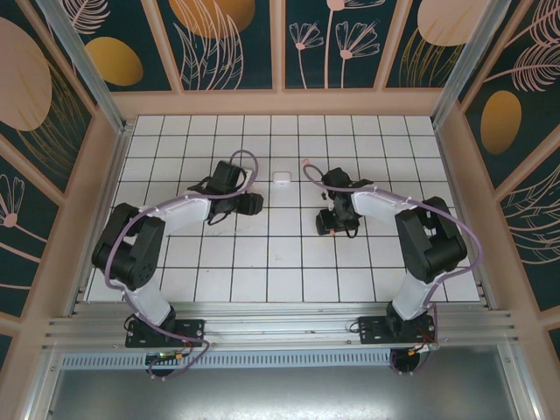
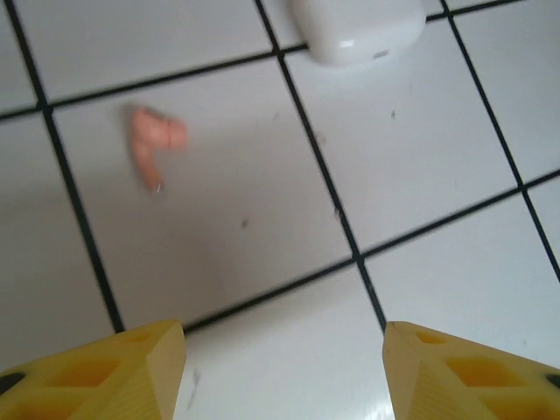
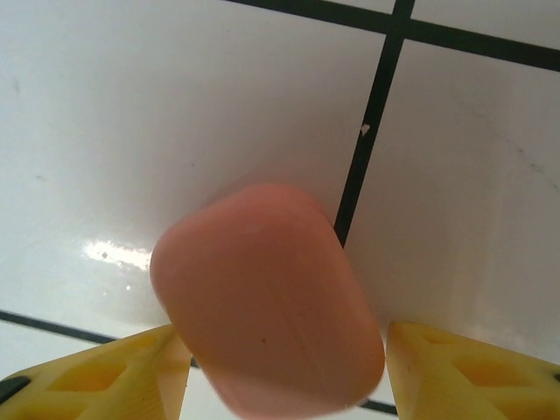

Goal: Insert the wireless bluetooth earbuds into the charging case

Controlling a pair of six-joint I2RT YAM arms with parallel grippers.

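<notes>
A salmon-pink earbud (image 2: 154, 145) lies on a white tile ahead and left of my left gripper (image 2: 284, 372), which is open with nothing between its yellow fingers (image 2: 114, 376). The closed white charging case (image 2: 359, 31) sits further ahead at the top edge; from above the white charging case (image 1: 282, 178) lies between the two arms. My left gripper (image 1: 254, 204) points toward it. My right gripper (image 3: 284, 376) is open, its jaws on either side of a closed salmon-pink case (image 3: 267, 306), with a thin gap at the right finger. From above my right gripper (image 1: 331, 220) points down and hides that case.
The white tiled table (image 1: 280, 262) has black grid lines and wooden walls on the left, right and far sides. Lilac cables (image 1: 249, 166) loop over both wrists.
</notes>
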